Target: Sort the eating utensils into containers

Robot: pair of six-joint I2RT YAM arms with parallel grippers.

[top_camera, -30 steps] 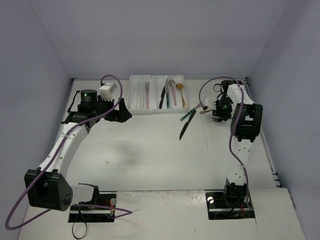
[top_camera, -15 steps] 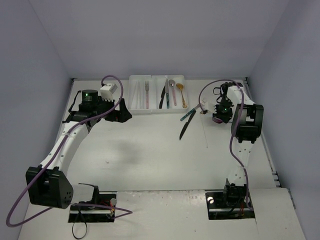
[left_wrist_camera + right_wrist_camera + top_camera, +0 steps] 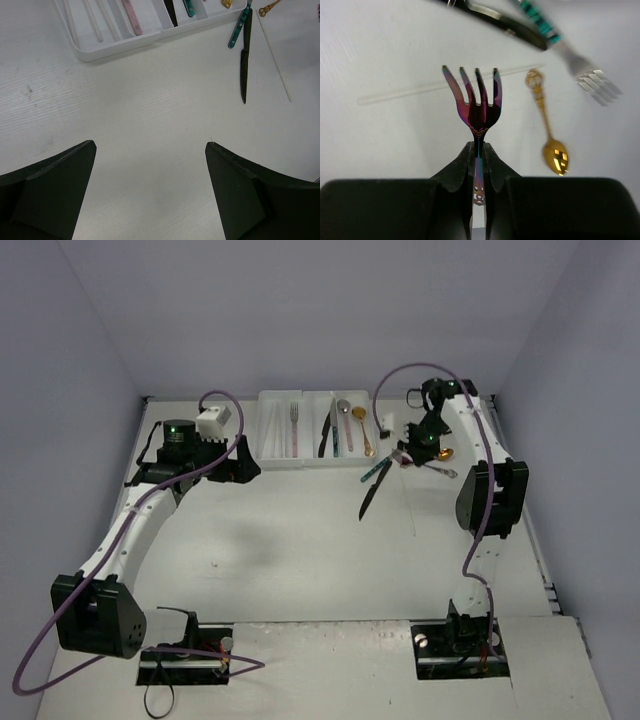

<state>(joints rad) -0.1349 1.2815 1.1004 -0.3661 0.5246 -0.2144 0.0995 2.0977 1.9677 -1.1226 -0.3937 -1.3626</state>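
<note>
My right gripper (image 3: 478, 148) is shut on the handle of an iridescent purple fork (image 3: 477, 102) and holds it tines-out above the table. Past it lie a gold spoon (image 3: 548, 131), a teal-handled silver fork (image 3: 570, 52) and a black knife (image 3: 492, 16). From above, the right gripper (image 3: 410, 447) hovers right of the white cutlery tray (image 3: 275, 455), with the gold spoon (image 3: 445, 453) beside it. The tray holds a pink-handled fork (image 3: 294, 424), a black knife (image 3: 325, 435) and a gold spoon (image 3: 363, 428). My left gripper (image 3: 150, 145) is open and empty near the tray's left front corner (image 3: 95, 54).
A black knife (image 3: 370, 496) and a teal handle (image 3: 376, 471) lie just in front of the tray's right end, also in the left wrist view (image 3: 243, 67). A thin straight pale line (image 3: 414, 502) runs along the table. Grey walls close in on three sides.
</note>
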